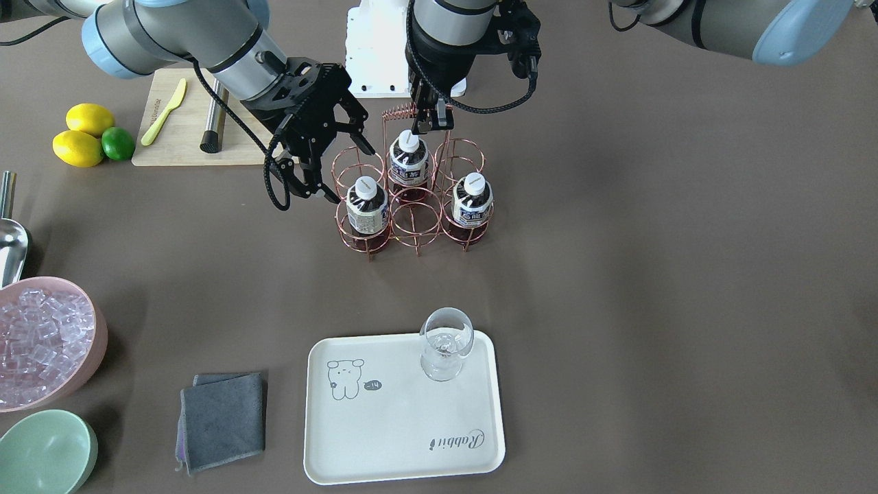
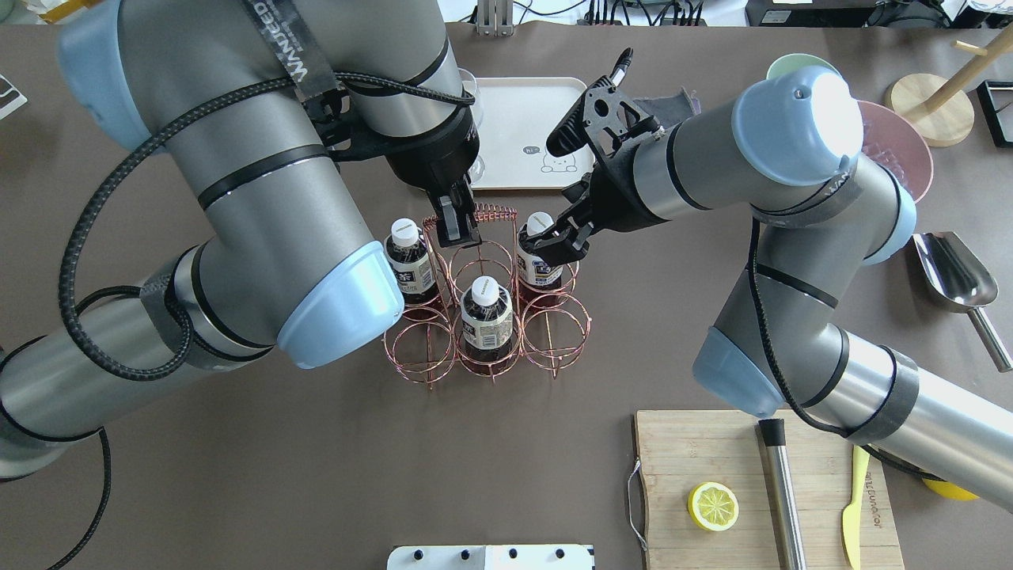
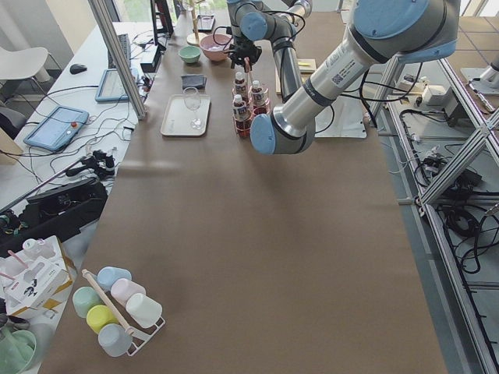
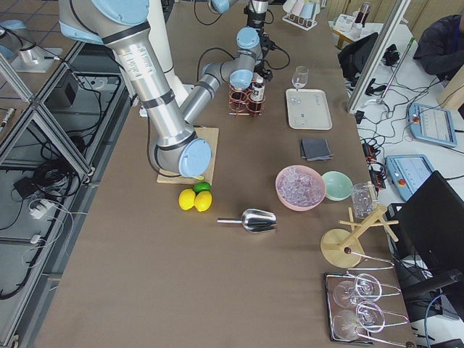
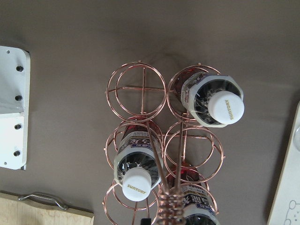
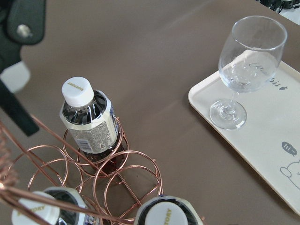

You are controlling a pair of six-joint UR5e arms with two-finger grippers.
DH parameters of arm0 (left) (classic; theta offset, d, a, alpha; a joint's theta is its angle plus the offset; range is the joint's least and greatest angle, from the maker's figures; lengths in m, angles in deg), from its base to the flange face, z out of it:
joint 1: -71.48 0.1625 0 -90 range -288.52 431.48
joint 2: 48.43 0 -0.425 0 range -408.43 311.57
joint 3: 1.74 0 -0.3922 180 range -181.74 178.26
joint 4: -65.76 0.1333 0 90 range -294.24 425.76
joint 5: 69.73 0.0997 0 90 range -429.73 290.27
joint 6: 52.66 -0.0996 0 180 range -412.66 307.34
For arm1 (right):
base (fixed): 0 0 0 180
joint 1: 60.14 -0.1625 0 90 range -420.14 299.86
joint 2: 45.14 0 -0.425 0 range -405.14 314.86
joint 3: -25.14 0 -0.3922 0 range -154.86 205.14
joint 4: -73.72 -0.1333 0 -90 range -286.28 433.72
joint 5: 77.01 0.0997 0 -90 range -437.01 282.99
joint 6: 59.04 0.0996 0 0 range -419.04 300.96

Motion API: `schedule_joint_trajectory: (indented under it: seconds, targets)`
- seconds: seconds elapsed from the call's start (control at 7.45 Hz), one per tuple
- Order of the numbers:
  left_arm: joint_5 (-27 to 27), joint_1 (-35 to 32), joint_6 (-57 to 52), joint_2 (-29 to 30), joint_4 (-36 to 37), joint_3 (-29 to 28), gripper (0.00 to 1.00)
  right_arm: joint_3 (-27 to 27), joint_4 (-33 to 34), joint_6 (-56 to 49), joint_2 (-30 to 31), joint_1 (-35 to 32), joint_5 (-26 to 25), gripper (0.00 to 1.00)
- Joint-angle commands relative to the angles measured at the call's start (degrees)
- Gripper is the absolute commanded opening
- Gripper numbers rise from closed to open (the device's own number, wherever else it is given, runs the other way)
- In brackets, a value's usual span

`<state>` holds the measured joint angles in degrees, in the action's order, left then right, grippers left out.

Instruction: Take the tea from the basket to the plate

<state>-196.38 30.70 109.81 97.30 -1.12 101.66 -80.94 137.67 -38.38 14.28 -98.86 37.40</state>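
Observation:
The rose-copper wire basket (image 1: 414, 221) stands mid-table and holds three tea bottles (image 1: 367, 202) (image 1: 409, 161) (image 1: 472, 199). My left gripper (image 2: 457, 226) comes down from above and is shut on the basket's coiled handle (image 2: 483, 212). My right gripper (image 1: 343, 171) is open and hangs close beside the tea bottle (image 2: 538, 255) on my right side of the basket; its fingers do not clamp the bottle. The cream plate (image 1: 398, 425) lies beyond the basket with a stemmed glass (image 1: 446, 343) on one corner. The right wrist view shows that bottle (image 6: 89, 122) and the plate (image 6: 262, 154).
A cutting board (image 2: 712, 459) with a lemon half, steel rod and yellow knife lies near my right. Lemons and a lime (image 1: 89, 137), a pink bowl of ice (image 1: 41, 339), a mint bowl (image 1: 44, 453), a steel scoop (image 2: 954, 273) and a grey cloth (image 1: 223, 418) lie around.

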Motion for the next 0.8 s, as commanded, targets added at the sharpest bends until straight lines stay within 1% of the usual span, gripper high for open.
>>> schedule_joint_trajectory:
  seconds: [0.0, 0.27, 0.4, 0.67]
  targets:
    - [0.0, 0.0, 0.04, 0.08, 0.0, -0.12, 0.0, 0.27, -0.49, 0.08, 0.08, 1.19, -1.56, 0.79]
    - [0.0, 0.0, 0.04, 0.08, 0.0, -0.21, 0.0, 0.44, -1.19, 0.0, 0.26, 1.28, -1.65, 0.79]
    - [0.0, 0.0, 0.12, 0.08, 0.0, -0.21, 0.0, 0.44, -1.2, 0.08, 0.26, 1.28, -2.0, 0.76]
    - [0.0, 0.0, 0.12, 0.0, 0.0, -0.3, 0.0, 0.7, -1.28, 0.08, 0.26, 1.28, -2.18, 0.68]
